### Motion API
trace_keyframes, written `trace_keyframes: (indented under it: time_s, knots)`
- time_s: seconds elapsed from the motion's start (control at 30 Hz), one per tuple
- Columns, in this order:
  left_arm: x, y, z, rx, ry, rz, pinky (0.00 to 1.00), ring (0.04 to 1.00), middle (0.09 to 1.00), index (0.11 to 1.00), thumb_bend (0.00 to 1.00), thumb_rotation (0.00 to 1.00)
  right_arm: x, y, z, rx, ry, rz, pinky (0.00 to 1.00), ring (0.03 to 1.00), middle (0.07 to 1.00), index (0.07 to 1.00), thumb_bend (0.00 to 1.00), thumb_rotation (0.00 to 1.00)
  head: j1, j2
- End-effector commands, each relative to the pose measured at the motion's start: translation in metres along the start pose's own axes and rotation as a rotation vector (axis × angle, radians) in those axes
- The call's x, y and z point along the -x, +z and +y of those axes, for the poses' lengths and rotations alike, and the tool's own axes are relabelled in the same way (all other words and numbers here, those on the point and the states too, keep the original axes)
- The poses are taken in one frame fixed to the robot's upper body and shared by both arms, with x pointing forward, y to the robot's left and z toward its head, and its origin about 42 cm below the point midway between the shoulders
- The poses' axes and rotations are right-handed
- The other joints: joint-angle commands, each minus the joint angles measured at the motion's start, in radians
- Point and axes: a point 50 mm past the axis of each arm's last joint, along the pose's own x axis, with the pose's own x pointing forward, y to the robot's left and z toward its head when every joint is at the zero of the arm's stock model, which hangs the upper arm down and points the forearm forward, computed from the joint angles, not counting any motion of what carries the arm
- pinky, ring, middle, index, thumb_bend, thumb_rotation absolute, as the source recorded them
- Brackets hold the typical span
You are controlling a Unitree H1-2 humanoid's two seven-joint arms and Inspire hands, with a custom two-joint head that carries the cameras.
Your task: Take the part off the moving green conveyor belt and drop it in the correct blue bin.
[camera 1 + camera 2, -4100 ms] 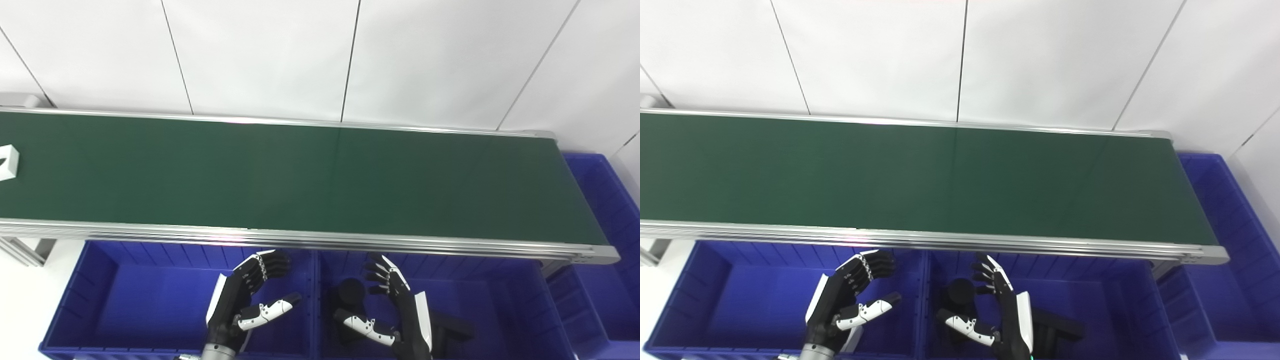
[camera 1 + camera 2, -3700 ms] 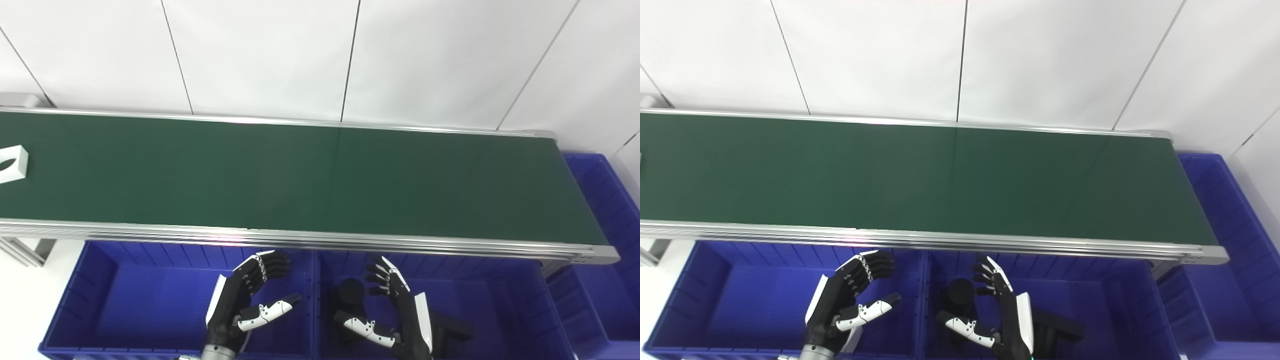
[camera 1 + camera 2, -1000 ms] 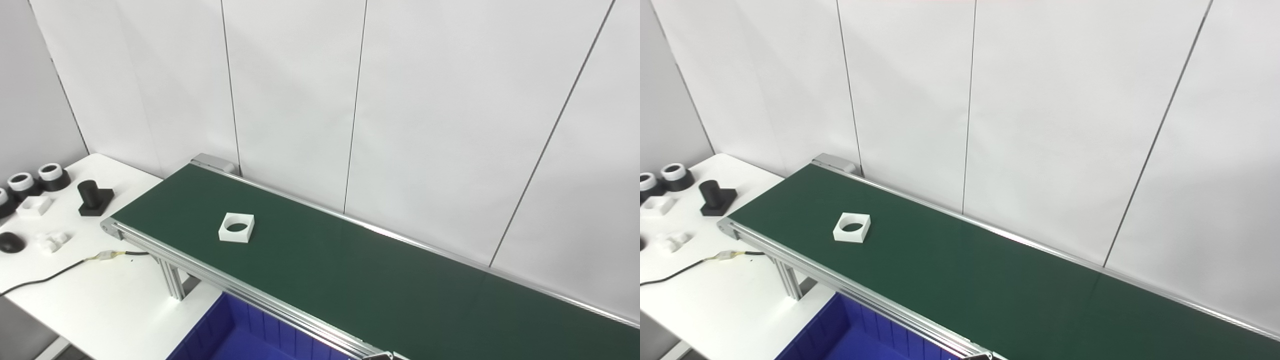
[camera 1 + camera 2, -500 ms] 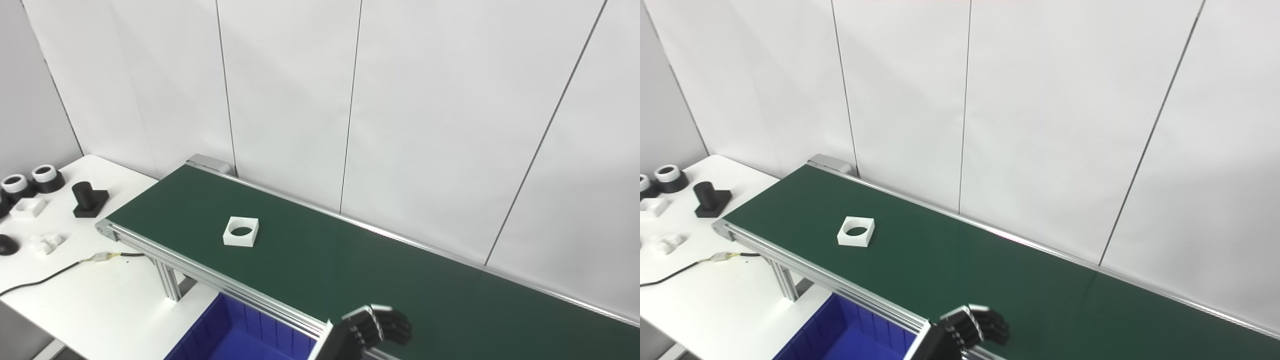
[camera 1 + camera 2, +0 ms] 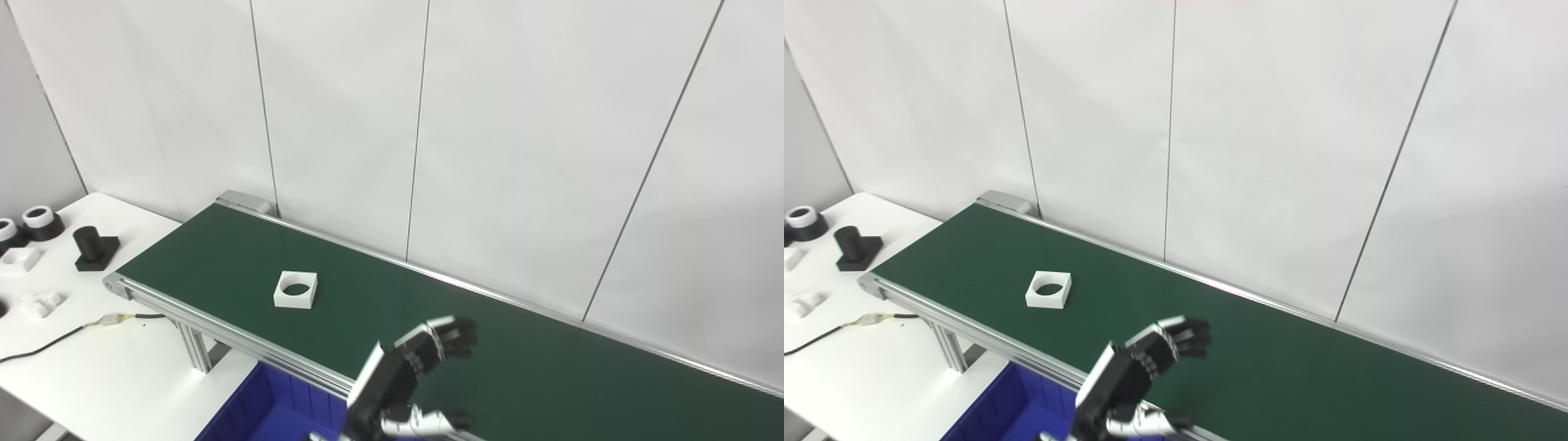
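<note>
Conveyor belt (image 5: pixel 490 355): you see it run from upper left to lower right, against the wall panels (image 5: pixel 490 153).
Square part (image 5: pixel 296 289): lying flat on the belt near its left end.
Left hand (image 5: pixel 407 373): over the belt's near rail, right of the part, well apart from it.
Bin (image 5: pixel 269 413): below the near rail.
Side table (image 5: pixel 92 355): left of the belt, carrying spare parts (image 5: pixel 95 248) and a cable (image 5: pixel 55 343).

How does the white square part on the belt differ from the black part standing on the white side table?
The white square part is flat, with a round hole through it; the black part is a upright cylinder on a square base. The white one lies on the green belt, ahead of the open left hand; the black one stands off the belt on the side table. Both have a square outline at the bottom.
</note>
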Motion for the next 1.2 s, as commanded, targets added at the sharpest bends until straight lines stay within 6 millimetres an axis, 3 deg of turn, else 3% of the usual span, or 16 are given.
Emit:
trace_keyframes:
  time_s: [0.0,0.07,0.27,0.4,0.6,0.8,0.97,1.17]
  knots:
    - [-0.018,0.003,0.001,0.005,0.003,-0.067,0.88,0.899,0.895,0.827,0.71,0.34,-0.007,0.009,-0.002,-0.037,-0.03,-0.065,0.62,0.725,0.784,0.801,0.45,0.0,-0.004,0.0]
    - [-0.026,0.001,0.005,-0.013,0.019,-0.069,0.9,0.92,0.908,0.839,0.7,0.33,-0.008,0.009,-0.002,-0.039,-0.034,-0.065,0.61,0.719,0.782,0.798,0.45,0.0,-0.004,0.0]
    - [-0.052,0.004,0.021,-0.118,-0.002,-0.097,0.99,0.994,0.975,0.924,0.66,0.45,-0.011,0.01,-0.001,-0.045,-0.025,-0.069,0.6,0.712,0.774,0.777,0.47,0.0,-0.004,0.002]
    - [-0.067,0.012,0.031,-0.193,-0.01,-0.1,1.0,1.0,0.997,0.955,0.67,0.5,-0.013,0.011,0.0,-0.041,-0.015,-0.075,0.61,0.711,0.771,0.776,0.47,0.0,-0.001,0.013]
    - [-0.078,0.019,0.052,-0.278,0.044,-0.144,0.94,0.953,0.959,0.909,0.67,0.33,-0.015,0.012,0.002,-0.066,-0.007,-0.069,0.63,0.734,0.794,0.868,0.48,0.0,-0.013,0.014]
    - [-0.079,0.023,0.07,-0.348,0.07,-0.134,0.94,0.938,0.947,0.893,0.72,0.28,-0.015,0.012,0.002,-0.075,-0.011,-0.063,0.62,0.733,0.799,0.89,0.48,0.0,-0.012,0.018]
    - [-0.084,0.027,0.081,-0.36,0.072,-0.148,0.96,0.943,0.945,0.896,0.73,0.19,-0.015,0.012,0.004,-0.089,-0.006,-0.057,0.64,0.752,0.807,0.907,0.48,0.0,-0.016,0.02]
    - [-0.087,0.026,0.101,-0.384,0.091,-0.127,0.94,0.937,0.935,0.888,0.75,0.18,-0.015,0.012,0.005,-0.087,-0.004,-0.058,0.64,0.749,0.803,0.904,0.49,0.0,-0.027,0.021]
